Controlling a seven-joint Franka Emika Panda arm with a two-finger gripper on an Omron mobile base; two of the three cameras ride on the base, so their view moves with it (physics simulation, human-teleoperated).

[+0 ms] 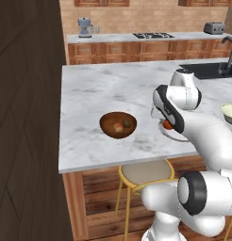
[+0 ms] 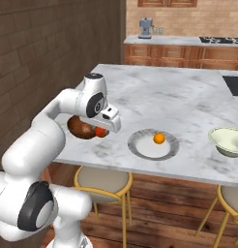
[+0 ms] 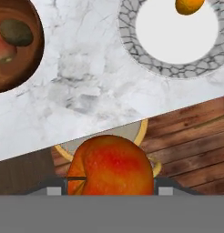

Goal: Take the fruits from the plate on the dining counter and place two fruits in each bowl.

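The gripper point(image 3: 113, 182) is closed on a red-orange fruit point(image 3: 114, 166), which fills the lower middle of the hand view between the two dark finger tips; in the right base view the same fruit point(image 2: 100, 131) shows as a red spot under the hand, just beside the brown bowl point(image 2: 81, 128). From the hand camera, the held fruit hangs over the edge of the table point(image 3: 86, 91), with the wooden floor and a round stool seat point(image 3: 132, 132) beneath it. The brown bowl point(image 1: 118, 124) stands on the marble table point(image 1: 99, 89) near its front edge and holds two fruits: a dark green one point(image 3: 16, 32) and a reddish-peach one point(image 3: 3, 50) lying against it. The plate point(image 2: 153, 145), white in the middle with a grey patterned rim, lies on the table to the right of the brown bowl, apart from it. One bright orange fruit point(image 2: 159, 138) rests on the plate, toward its far side. Farther right on the same table stands the pale bowl point(image 2: 228, 141), well apart from the plate; whether anything lies in it I cannot tell. A black sink point(image 1: 207, 69) is set into the far right of the table, and a counter with wooden cabinet doors point(image 1: 136, 52) runs along the back wall.
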